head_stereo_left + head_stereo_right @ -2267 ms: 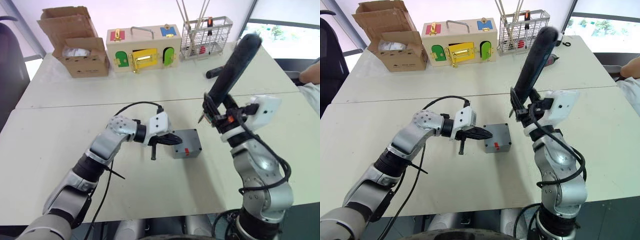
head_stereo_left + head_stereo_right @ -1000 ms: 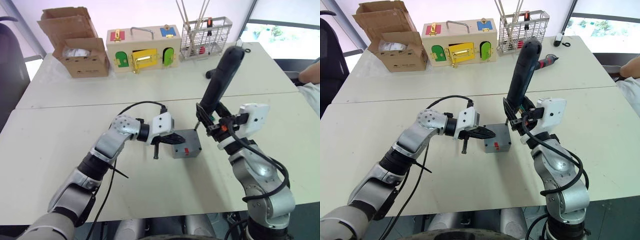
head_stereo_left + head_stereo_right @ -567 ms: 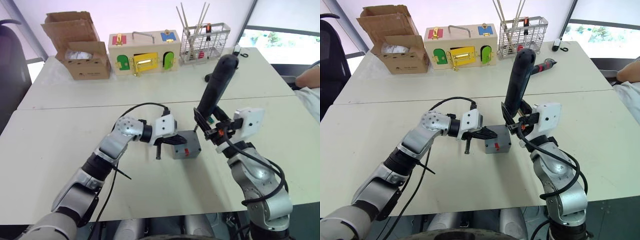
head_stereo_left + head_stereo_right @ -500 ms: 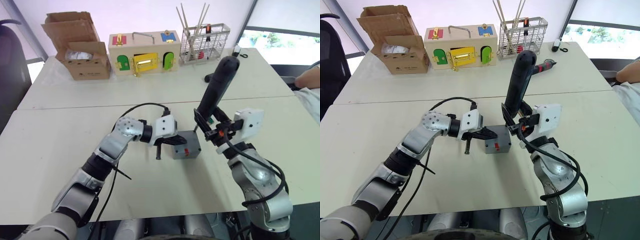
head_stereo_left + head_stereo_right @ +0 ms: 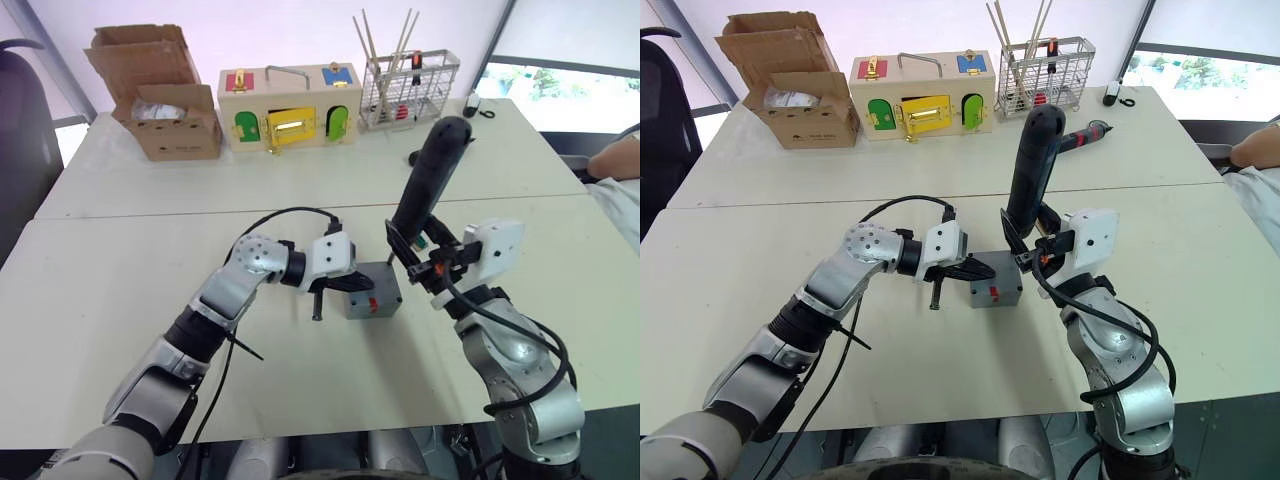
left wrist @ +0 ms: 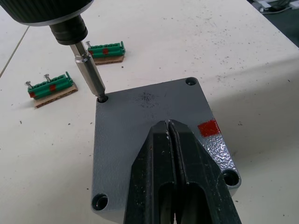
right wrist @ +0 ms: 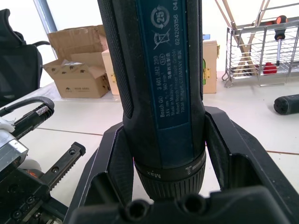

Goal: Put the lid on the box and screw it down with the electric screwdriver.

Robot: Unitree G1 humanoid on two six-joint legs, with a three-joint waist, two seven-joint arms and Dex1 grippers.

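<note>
1. The lid (image 6: 154,116) is covering the box's inside, hiding it.
2. The left claw's (image 6: 170,128) fingers are masking the lid's near middle.
3. The screwdriver's (image 7: 159,84) bit is lying out of the right wrist view.
4. A person's arm (image 5: 615,160) is running off the edge.

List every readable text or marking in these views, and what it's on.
"Bosch GO" on the electric screwdriver.
"3,6V", "360 min" beside it; the rest is too small.
"25" in a recycling symbol, crossed-out bin sign, "82420356" above.
"Max" on its collar.
Print on the cardboard box: too small.
Red mark on the box: no text.
</note>
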